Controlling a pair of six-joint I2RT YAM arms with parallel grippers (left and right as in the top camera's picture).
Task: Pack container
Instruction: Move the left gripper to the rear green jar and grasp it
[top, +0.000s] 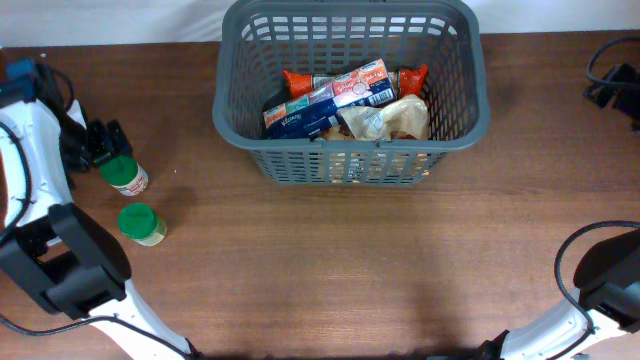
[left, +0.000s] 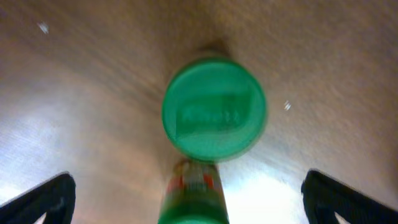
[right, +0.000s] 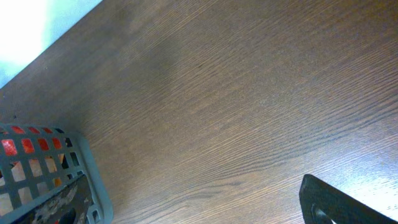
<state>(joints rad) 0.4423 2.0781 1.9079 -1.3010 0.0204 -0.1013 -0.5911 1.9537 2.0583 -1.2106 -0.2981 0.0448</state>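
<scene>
The container (top: 452, 130), a dark grey slotted basket, stands at the back centre of the table with several snack packets (top: 345, 100) inside. Two green-lidded jars stand at the left: one (top: 124, 175) right by my left gripper (top: 100, 145), the other (top: 142, 224) a little nearer the front. In the left wrist view the near jar (left: 193, 196) sits low between my wide-open fingers (left: 37, 199), untouched, and the far jar's lid (left: 214, 107) shows beyond it. My right gripper (top: 605, 82) is at the far right, open and empty, with both fingers showing.
The brown wooden table (top: 350, 270) spreads in front of the basket. The basket's corner (right: 84, 180) shows at the lower left of the right wrist view. Both arm bases sit at the front edge, left (top: 70, 265) and right (top: 605, 280) of the middle.
</scene>
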